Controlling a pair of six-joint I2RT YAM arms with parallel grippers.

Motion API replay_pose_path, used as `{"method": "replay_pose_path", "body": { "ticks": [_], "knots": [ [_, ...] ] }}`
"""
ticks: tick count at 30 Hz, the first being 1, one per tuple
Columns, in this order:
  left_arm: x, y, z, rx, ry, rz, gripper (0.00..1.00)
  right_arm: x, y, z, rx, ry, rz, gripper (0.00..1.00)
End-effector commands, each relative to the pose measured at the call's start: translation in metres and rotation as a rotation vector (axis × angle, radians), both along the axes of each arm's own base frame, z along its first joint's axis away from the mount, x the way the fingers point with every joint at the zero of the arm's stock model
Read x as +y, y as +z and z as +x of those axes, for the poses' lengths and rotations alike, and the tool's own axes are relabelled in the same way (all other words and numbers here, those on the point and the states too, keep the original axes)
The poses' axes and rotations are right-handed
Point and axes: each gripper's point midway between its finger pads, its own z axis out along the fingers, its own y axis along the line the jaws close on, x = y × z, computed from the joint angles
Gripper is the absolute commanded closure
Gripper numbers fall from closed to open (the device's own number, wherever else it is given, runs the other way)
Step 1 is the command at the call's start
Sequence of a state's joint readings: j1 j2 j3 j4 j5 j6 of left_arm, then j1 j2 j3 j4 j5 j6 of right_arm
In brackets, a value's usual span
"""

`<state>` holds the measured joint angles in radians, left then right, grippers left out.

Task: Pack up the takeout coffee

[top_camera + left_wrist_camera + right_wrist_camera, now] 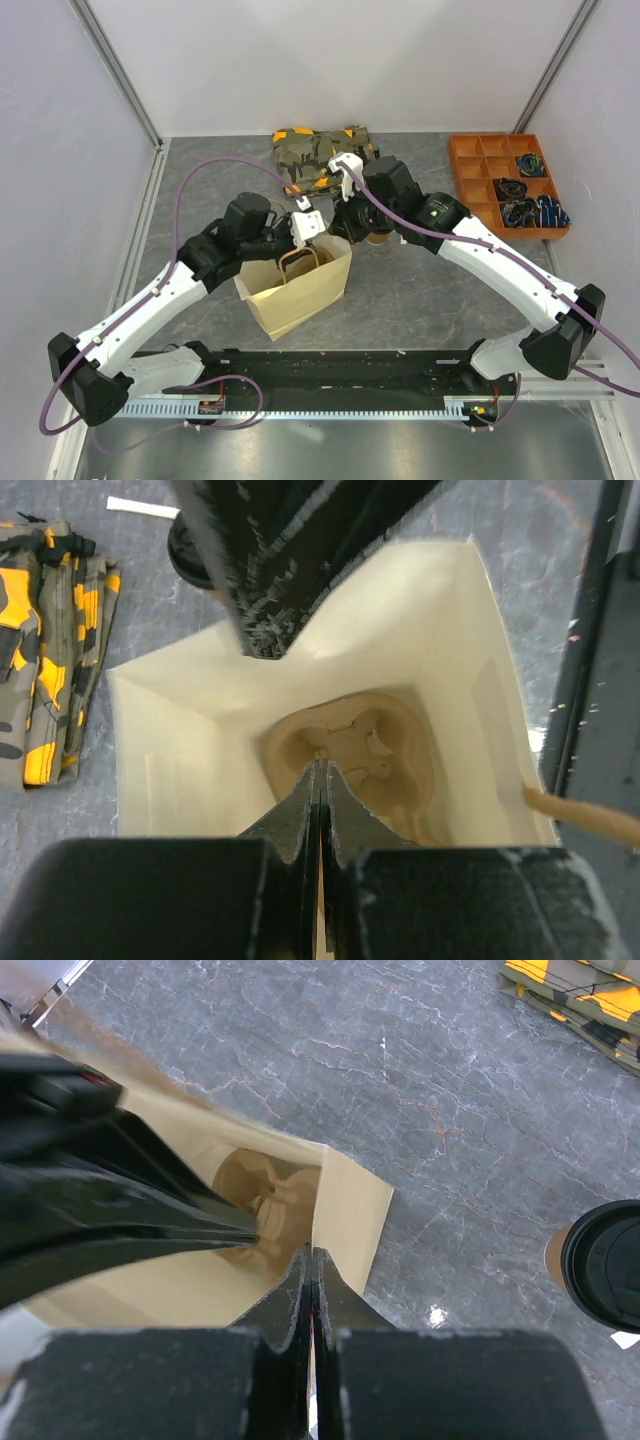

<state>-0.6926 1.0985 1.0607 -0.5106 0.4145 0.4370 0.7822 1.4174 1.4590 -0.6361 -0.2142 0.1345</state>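
A grey marbled bench [420, 290] seen from above, with two white-and-black robot arms reaching in from the near edge toward a tan paper bag [300, 290] that stands open in the middle. The left end effector [320, 780] is pinched shut over the bag's open mouth, with no paper between its fingers. The right end effector [312, 1260] is clamped tight on the bag's rim, at the far side close to a corner, so the two meet over the bag's mouth. Inside the bag, at the bottom, lies a brown moulded pulp cup tray [350, 755] (its cup holes hold nothing that shows). The takeout coffee [608, 1265], a small tan paper cup under a round black lid, stands upright on the bench outside the bag, near its right side and just beyond the right end effector; from above it is mostly hidden under the right arm. A paper handle [580, 815] juts out at the bag's edge. Behind the bag, toward the back wall, lies a folded camouflage cloth [320, 155] with orange patches. At the far right sits an orange compartment tray [470, 165], with dark small items in its right-hand sections, too small to identify.
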Motion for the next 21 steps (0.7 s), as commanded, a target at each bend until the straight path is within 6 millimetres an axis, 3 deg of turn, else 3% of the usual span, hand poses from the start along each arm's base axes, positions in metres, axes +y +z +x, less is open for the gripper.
{"method": "replay_pose_path", "body": {
  "ticks": [1,6,21],
  "knots": [
    [-0.012,0.002,0.024,-0.189,0.033,-0.009,0.98,0.002,0.015,0.001,-0.013,-0.007,0.064,1.00],
    [-0.011,-0.032,0.027,-0.175,0.049,0.022,0.98,0.002,0.016,0.001,-0.005,0.011,0.081,1.00],
    [-0.026,-0.079,0.043,-0.126,0.088,-0.007,0.98,0.003,0.013,0.001,0.007,0.028,0.092,1.00]
  ]
}}
